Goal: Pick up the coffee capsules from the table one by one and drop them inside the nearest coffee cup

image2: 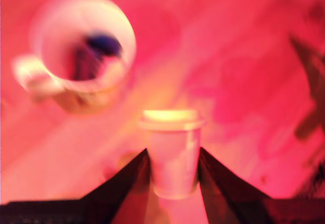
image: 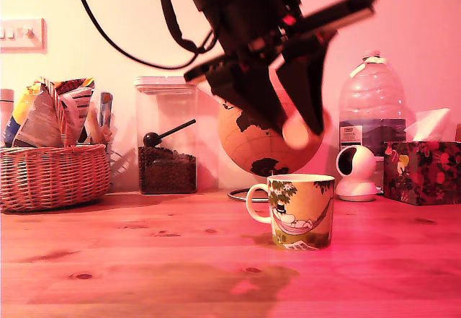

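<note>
I have a capsule (image2: 172, 155) clamped between the gripper (image: 302, 120) fingers, high in the centre of the exterior frame, above the cup (image: 299, 210) at lower centre on the table (image: 144, 260). In the wrist view the cup's mouth sits upper left, off line with the capsule. I'd centre over that opening, drop lower, then release, so it can't bounce off the rim.

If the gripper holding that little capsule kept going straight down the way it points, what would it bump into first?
Probably the coffee cup: the gripper, shut on the coffee capsule, hangs above its rim. The blurred wrist view shows the cup off-line, so it might meet bare table.
</note>
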Available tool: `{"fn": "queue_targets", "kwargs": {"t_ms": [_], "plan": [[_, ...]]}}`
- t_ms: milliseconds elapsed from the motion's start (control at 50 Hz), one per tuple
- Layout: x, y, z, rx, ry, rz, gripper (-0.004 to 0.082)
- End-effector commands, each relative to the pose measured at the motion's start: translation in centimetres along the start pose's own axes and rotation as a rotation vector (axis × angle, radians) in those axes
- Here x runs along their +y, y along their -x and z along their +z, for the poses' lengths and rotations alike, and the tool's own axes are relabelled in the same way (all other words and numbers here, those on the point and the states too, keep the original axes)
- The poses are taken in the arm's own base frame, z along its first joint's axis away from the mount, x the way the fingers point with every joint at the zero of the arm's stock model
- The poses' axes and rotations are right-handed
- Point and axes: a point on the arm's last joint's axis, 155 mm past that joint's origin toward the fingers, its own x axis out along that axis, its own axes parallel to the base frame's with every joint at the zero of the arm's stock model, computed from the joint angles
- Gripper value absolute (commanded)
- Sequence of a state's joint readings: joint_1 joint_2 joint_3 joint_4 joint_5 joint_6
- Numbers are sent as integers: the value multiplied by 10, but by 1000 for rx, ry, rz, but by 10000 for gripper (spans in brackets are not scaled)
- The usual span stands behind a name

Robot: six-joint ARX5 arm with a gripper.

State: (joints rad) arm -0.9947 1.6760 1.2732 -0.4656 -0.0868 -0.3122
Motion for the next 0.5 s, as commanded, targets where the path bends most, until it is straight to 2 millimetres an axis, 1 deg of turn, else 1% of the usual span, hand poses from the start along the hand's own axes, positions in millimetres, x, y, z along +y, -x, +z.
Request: {"fn": "queue_targets", "kwargs": {"t_ms": [0,140,280,320,340,480], "plan": [[11,-1,3,-15,10,15,125],[25,-1,18,-62,13,28,125],[33,0,35,-120,38,21,125],[33,-2,40,-133,44,4,125],[32,-3,41,-138,20,-2,125],[35,-11,42,-134,35,-33,125]]}}
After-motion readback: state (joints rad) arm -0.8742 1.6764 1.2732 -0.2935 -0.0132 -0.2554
